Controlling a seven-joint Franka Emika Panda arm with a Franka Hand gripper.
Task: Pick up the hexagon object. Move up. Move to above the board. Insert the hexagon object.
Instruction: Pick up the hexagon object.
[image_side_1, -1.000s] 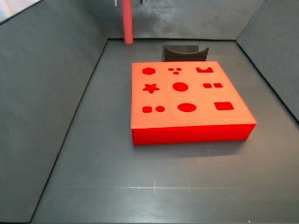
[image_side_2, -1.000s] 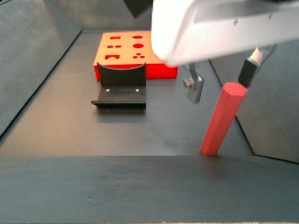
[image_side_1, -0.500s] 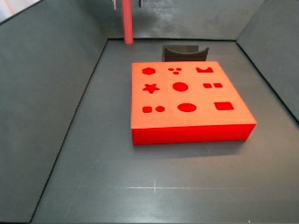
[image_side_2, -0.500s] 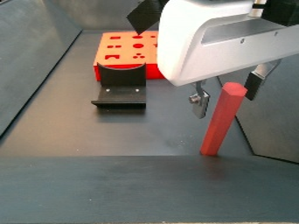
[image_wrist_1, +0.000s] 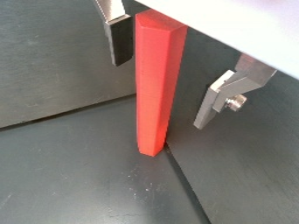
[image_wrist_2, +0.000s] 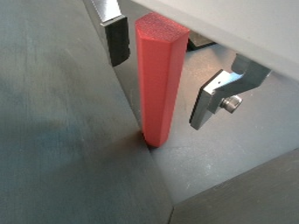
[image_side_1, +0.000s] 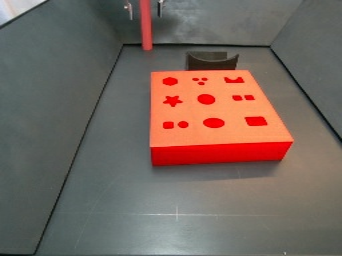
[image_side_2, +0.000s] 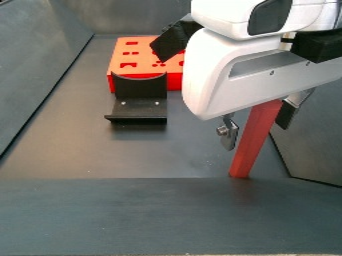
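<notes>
Gripper (image_wrist_1: 176, 79): 2 flat silver plate fingers (image_wrist_1: 225, 94) w/ dark pads, showing in both wrist views; one plate is carrying a round screw head near its bend. Wrist housing (image_side_2: 247, 60): glossy white, rounded shell, filling much of a side view; black parts are showing at its edges & a dark grey oval patch up top.
</notes>
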